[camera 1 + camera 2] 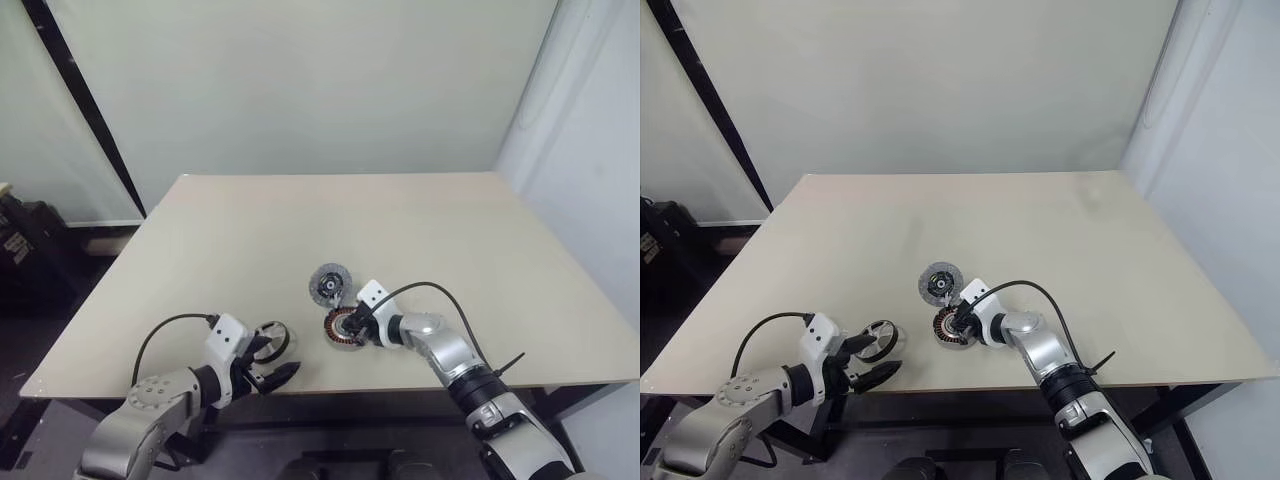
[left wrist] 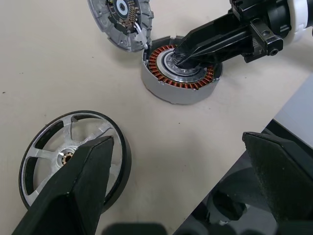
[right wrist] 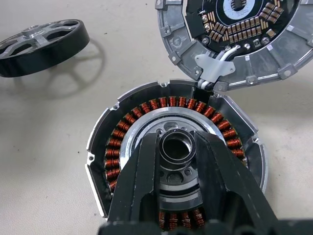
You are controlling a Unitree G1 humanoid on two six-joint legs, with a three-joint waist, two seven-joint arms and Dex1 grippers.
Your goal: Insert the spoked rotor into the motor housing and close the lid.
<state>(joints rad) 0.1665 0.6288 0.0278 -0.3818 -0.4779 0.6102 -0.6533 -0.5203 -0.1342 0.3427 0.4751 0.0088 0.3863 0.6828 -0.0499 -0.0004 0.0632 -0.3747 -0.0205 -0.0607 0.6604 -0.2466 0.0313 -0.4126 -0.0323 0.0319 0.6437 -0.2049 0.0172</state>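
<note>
Housing (image 3: 98, 161) sits low-centre in my head view, copper winding ring (image 3: 128, 120) and silvery hub (image 3: 176, 146) inside, lid (image 3: 234, 39) swung open behind. Right gripper (image 3: 177, 147) seemingly clamps that hub. Left gripper (image 2: 178, 186) gapes beside the spoked rotor (image 2: 73, 156).

On the table (image 1: 250, 215): one housing (image 3: 146, 112), one lid (image 3: 234, 39) joined to its rim, one spoked rotor (image 2: 73, 156) near the front edge. Two grippers: left (image 2: 181, 176), right (image 3: 177, 169).
</note>
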